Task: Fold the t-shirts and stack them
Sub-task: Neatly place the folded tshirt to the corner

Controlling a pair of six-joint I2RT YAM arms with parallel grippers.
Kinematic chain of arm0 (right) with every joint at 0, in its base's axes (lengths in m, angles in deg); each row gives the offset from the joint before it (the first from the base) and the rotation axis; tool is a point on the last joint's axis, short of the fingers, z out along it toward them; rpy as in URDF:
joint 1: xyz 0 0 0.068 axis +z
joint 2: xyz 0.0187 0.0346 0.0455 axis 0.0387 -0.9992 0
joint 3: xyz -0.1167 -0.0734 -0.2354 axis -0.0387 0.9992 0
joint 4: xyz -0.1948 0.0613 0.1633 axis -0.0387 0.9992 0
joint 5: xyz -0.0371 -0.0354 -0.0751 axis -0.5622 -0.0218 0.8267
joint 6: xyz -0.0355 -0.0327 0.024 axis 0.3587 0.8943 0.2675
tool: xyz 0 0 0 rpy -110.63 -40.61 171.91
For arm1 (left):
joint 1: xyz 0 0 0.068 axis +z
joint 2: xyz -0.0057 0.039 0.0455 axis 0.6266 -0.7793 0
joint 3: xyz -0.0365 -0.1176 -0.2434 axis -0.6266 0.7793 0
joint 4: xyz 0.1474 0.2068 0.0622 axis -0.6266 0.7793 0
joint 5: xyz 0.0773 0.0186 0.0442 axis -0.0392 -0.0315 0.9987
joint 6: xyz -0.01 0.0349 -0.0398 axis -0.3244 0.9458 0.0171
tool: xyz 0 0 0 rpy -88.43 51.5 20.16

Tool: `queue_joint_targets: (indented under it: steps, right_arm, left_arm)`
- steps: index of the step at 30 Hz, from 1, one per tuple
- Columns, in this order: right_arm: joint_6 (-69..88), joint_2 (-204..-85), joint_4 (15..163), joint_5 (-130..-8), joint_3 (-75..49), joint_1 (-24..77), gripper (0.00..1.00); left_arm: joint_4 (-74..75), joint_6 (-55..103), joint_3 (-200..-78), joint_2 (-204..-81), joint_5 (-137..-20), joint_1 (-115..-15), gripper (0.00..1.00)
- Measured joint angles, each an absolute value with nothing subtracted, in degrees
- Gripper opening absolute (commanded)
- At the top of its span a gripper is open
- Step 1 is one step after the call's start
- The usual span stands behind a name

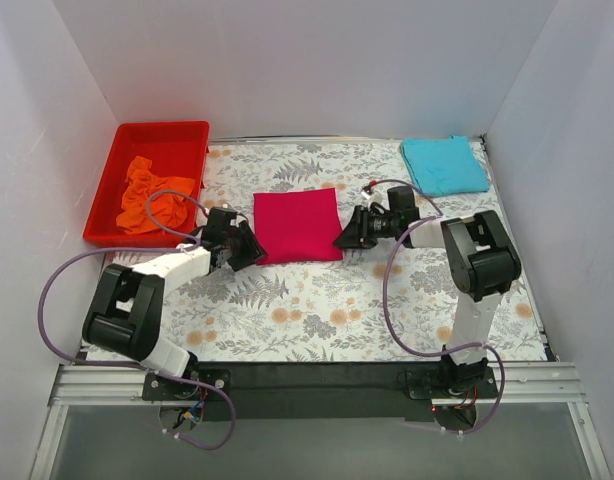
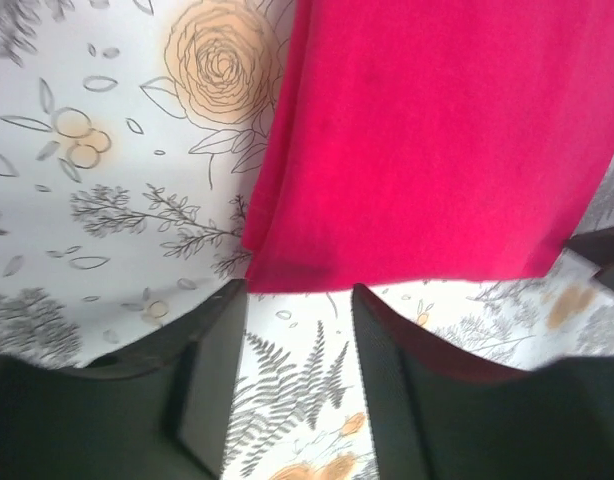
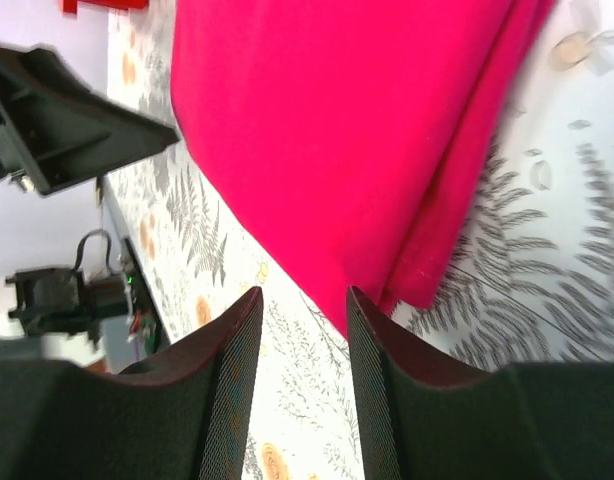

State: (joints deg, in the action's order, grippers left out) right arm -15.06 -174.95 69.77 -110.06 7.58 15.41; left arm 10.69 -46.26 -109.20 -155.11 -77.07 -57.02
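Note:
A crimson-pink t-shirt [image 1: 298,225] lies folded into a flat rectangle at the middle of the table; it also shows in the left wrist view [image 2: 437,140] and in the right wrist view [image 3: 347,130]. My left gripper [image 1: 255,248] is open and empty at the shirt's near left corner [image 2: 299,292]. My right gripper [image 1: 341,240] is open and empty at its near right corner [image 3: 303,298]. A turquoise t-shirt [image 1: 443,164] lies folded at the far right. An orange t-shirt [image 1: 149,195] lies crumpled in the red bin [image 1: 117,160].
The red bin stands at the far left on the floral table cover [image 1: 317,300]. White walls enclose the table on three sides. Cables loop from both arms over the table.

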Motion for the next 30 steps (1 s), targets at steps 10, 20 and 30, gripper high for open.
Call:
queue_joint_targets:
  steps: [10,20,30]
  right_arm:
    - [0.3,-158.71,95.34,-84.99,1.28,13.99,0.53]
    - [4.89,-146.21,108.83,-66.47,1.92,12.19,0.75]
    - [4.15,-145.81,112.79,-67.24,6.27,8.65,0.98]
  left_arm:
    - [17.16,-33.39,-118.66,-150.71,-64.24,-71.09,0.66]
    - [14.84,-19.62,-130.51,-165.38,-58.12,-86.44,0.65]
    - [13.59,-13.47,-139.86,-179.11,-56.61,-91.22,0.57]
